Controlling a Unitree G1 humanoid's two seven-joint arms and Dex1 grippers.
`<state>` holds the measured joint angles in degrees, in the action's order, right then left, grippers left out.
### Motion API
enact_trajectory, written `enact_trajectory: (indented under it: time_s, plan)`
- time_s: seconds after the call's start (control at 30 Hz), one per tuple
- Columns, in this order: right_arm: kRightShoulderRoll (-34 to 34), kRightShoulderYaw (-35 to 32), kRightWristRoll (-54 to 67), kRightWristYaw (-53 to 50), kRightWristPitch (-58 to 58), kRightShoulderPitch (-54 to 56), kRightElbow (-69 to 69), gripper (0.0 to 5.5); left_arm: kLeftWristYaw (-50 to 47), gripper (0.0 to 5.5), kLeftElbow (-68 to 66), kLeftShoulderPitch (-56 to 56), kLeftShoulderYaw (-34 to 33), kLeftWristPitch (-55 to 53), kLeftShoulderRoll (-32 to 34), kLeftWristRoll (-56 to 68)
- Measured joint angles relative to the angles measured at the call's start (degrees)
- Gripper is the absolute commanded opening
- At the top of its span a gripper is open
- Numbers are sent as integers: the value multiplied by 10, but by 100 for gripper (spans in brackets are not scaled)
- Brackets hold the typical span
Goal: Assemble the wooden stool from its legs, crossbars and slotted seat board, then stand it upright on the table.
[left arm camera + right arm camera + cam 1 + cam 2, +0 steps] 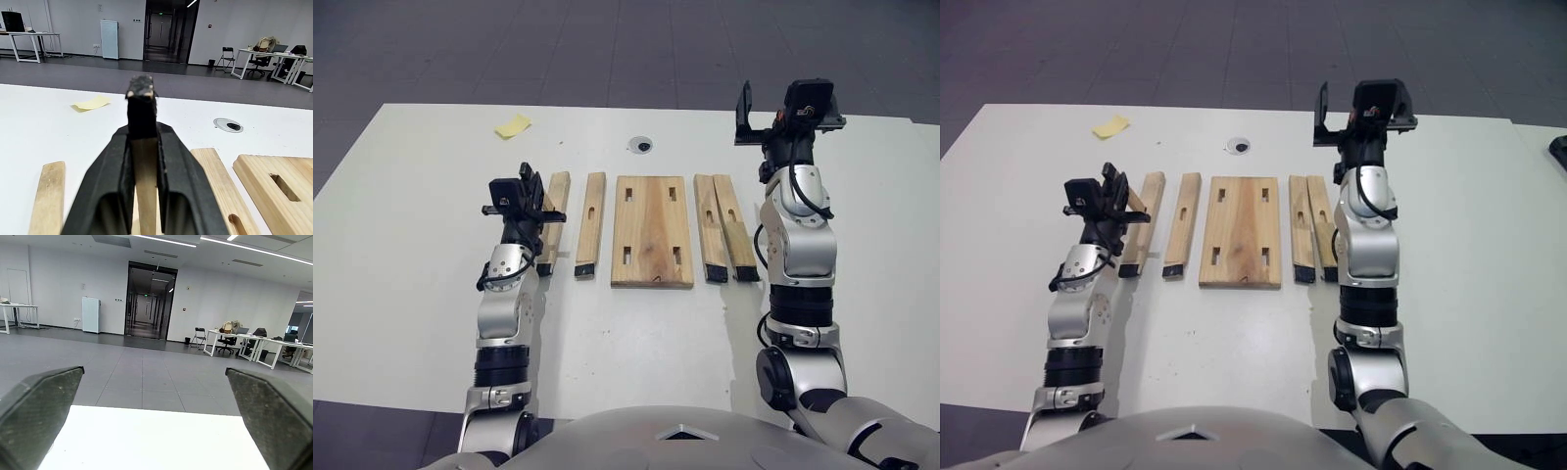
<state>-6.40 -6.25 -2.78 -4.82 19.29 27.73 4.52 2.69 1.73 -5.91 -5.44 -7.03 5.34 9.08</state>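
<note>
Two pincers: left one low over the table (411,245), right one lifted high at its far side.
Left pincer (143,129): pressed together on a stick (141,95), a narrow wooden piece whose black tip points away from the robot, in line with the fingers. I cannot tell whether it is a leg or a crossbar.
Right pincer (781,116): spread wide, holding nothing, well above the table.
Board (652,231): the slotted seat, flat on the table, off to the right of the left pincer and well apart from it. Four slots face up. Its long axis runs away from the robot, the same way as the stick.
Left legs: first leg (558,196) lies just right of the left pincer, and I cannot tell if they touch. Second leg (591,223) lies between it and the board. Both run parallel to the board, black ends toward the robot.
Right legs (708,227): two side by side, just right of the board, below the right pincer, nearer the robot and a little to its left.
Beyond the parts: a yellow note (513,125) ahead of the left pincer, a round port (642,145) ahead of the board.
Progress: early, by my reading. No parts look joined.
Next move: it probably turns on the board lying to the right of the left pincer, past both left legs. The left arm already has the stick. The right arm is nearer the right legs.
</note>
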Motion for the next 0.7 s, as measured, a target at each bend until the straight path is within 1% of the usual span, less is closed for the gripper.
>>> enact_trajectory:
  time_s: [0.17,0.2,0.27,0.3,0.37,0.7]
  plan:
    - [-1,-2,0,-1,0,0,-1,540,0,42,3,3,1,0,0,-1]
    - [-1,-2,0,-1,0,0,-1,540,-1,72,3,2,2,0,1,-5]
    - [-1,-2,0,-1,-1,0,-3,540,-3,95,-4,1,3,-8,2,-9]
    - [0,0,0,-1,-2,1,-6,540,-8,115,-32,11,3,-34,2,-11]
    - [-2,-4,0,-1,-4,1,-12,540,-11,151,-44,25,2,-44,-1,-11]
    - [-2,-5,0,-1,-13,6,-17,540,-12,301,-52,15,-2,-47,0,-14]
